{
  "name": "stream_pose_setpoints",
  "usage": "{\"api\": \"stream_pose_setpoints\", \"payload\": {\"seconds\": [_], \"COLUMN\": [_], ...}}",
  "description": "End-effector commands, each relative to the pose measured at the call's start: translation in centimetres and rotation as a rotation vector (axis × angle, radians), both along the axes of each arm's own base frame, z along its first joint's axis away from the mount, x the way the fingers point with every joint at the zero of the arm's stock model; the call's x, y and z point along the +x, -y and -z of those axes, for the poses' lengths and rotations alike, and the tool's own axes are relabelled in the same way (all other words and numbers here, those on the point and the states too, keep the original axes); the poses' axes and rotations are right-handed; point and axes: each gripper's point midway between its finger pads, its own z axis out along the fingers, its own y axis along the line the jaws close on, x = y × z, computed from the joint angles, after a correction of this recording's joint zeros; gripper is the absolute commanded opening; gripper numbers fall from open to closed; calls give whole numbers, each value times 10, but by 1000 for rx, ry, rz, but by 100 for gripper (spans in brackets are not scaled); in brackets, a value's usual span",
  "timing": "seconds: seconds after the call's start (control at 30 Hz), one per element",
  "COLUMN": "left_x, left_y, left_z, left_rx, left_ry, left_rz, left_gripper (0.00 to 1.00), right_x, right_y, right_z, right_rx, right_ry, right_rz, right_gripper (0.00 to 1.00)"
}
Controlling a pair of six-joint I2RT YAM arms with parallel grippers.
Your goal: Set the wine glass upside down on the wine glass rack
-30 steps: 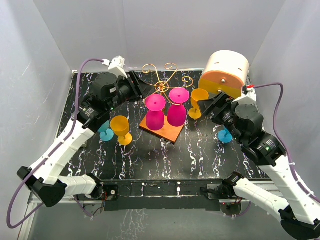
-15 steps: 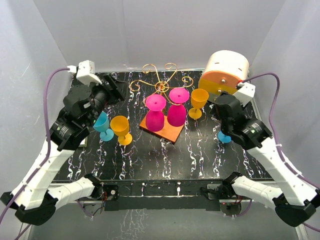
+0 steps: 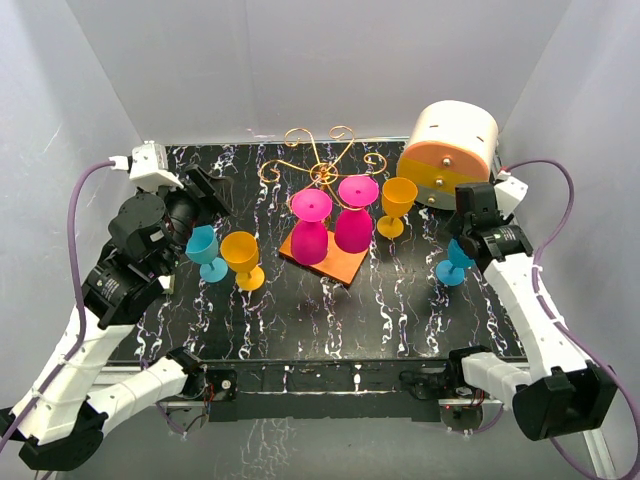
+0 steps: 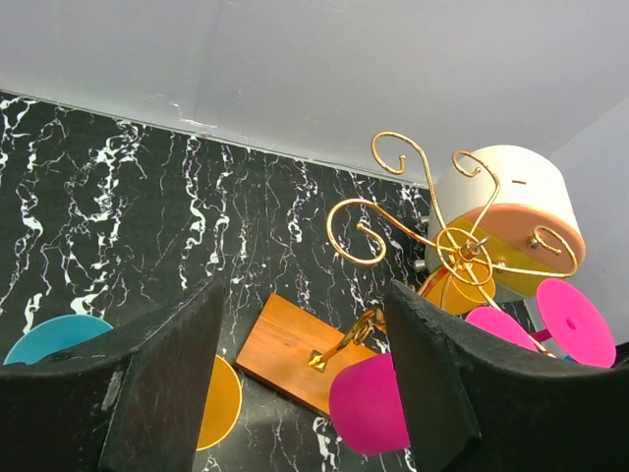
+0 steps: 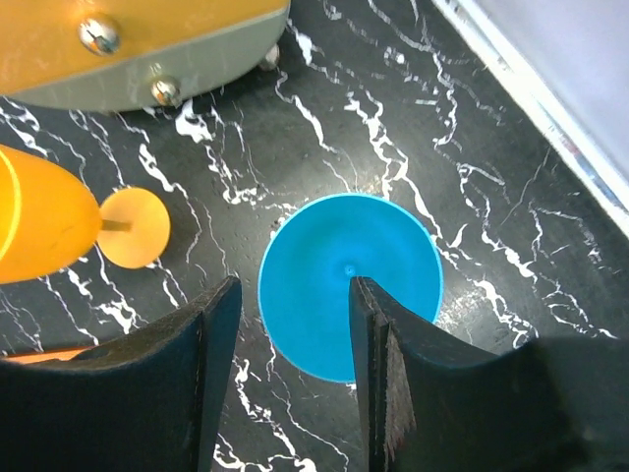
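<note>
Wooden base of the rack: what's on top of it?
Over the wooden base: the gold wire post and two upside-down pink glasses. They cover the wood beneath, so contact can't be seen.

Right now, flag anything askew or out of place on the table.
Only the rack: its wooden base sits turned at an angle to the table's edges. No spill or breakage shows.
</note>
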Motion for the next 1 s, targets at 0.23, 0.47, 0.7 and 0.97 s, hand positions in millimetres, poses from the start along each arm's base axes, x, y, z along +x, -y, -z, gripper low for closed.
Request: {"api": "stream_pose_setpoints", "payload": {"seconds": [0.23, 0.47, 0.7, 0.97], "left_x": [-3, -5, -4, -14], "left_y": [-3, 0, 6, 51], "left_z": [-7, -14, -17, -30], "left_rx": [22, -2, -20, 41], "left_ry": [30, 42, 48, 141], "left_rz": [14, 32, 53, 324], "left_gripper": [65, 66, 66, 68], "right_x": [22, 20, 14, 0], "right_y": [-15, 2, -1, -16], "right_z": [43, 25, -1, -62], "right_rx": [83, 9, 26, 146], "right_ry": [-106, -59, -14, 145], "right_rz": [-116, -67, -80, -101], "right_gripper": [33, 0, 0, 0]}}
